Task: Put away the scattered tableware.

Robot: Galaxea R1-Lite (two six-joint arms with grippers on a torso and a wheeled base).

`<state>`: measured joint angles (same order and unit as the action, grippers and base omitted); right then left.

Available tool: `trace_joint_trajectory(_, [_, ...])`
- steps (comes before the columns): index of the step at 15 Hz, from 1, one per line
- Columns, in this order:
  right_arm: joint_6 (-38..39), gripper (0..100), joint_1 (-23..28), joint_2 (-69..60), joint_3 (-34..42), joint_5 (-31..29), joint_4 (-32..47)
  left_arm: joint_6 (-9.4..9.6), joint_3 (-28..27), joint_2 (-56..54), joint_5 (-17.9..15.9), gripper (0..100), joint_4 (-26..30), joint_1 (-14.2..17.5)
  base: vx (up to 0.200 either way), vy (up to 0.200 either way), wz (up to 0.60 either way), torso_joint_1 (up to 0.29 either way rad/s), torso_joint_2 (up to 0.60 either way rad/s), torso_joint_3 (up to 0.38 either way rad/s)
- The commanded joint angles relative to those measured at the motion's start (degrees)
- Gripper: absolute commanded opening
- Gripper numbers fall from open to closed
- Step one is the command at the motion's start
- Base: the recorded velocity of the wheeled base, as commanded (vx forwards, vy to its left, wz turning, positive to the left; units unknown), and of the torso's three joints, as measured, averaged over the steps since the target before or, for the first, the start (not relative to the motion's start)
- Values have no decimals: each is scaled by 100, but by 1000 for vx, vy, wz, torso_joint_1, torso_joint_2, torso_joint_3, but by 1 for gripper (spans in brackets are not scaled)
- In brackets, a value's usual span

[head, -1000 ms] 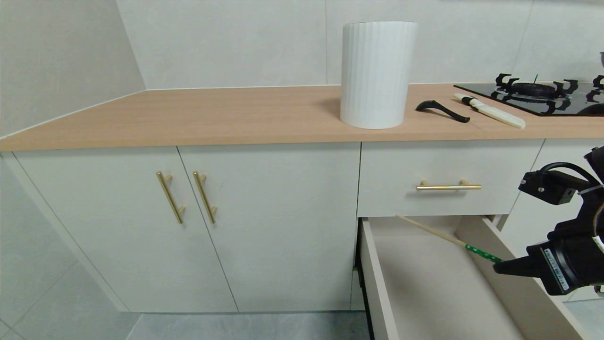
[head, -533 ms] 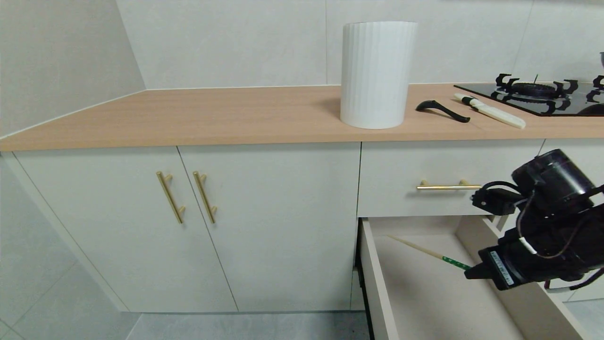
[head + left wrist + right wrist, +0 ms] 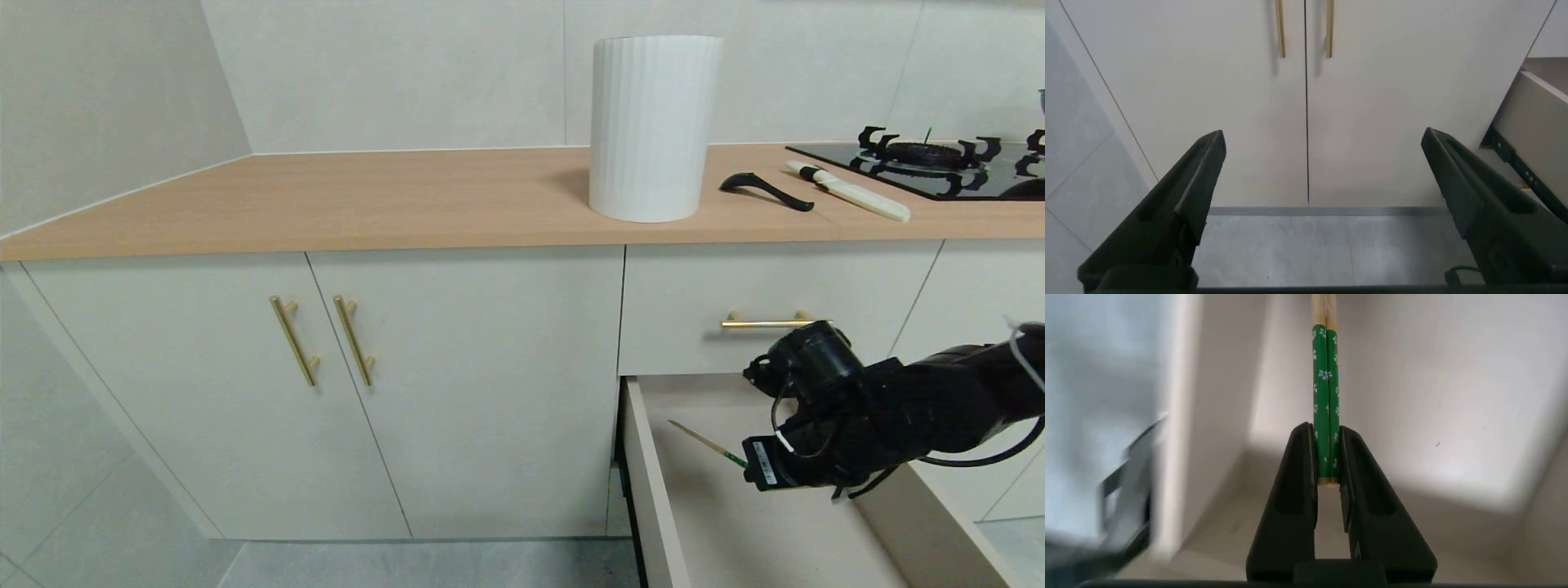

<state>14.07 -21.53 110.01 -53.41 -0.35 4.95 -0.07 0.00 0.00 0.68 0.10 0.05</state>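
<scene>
Green and tan chopsticks are pinched in the right gripper. Its two black fingers are squeezed close together on the green end of the pair. The tan ends stick out past the fingers and point toward the back left corner of the open drawer. The chopsticks and the gripper are down inside the drawer, above its pale floor. I cannot tell if the tan tips touch the floor.

Right above the open drawer is a shut drawer with a gold handle.

The left gripper is well above the grey floor. It faces two cabinet doors. Its fingers are spread wide apart with nothing between them.

Up on the wood counter stands a tall white tub with ribbed sides. Near it on the right lies a black tool with a curved handle. Just beside that, a bit farther right, lies a white knife. The two are close but apart. A black stove sits at the far right end of the counter, next to the knife.
</scene>
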Motion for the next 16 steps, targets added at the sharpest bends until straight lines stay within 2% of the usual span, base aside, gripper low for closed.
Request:
trace_joint_trajectory(1, [228, 0, -88, 671, 41, -123, -231, -1, 0, 9, 2, 100, -1, 4, 0, 0, 0, 0, 0, 0])
trace_joint_trajectory(7, [228, 0, -317, 1146, 67, -140, -258, -1, 0, 9, 2, 100, -1, 4, 0, 0, 0, 0, 0, 0])
trace_joint_trajectory(10, [246, 0, -572, 1779, 32, -167, -293, -1, 0, 9, 2, 100, -1, 4, 0, 0, 0, 0, 0, 0])
trace_joint_trajectory(16, [246, 0, -598, 1954, 23, -395, -442, -1, 0, 9, 2, 100, -1, 4, 0, 0, 0, 0, 0, 0])
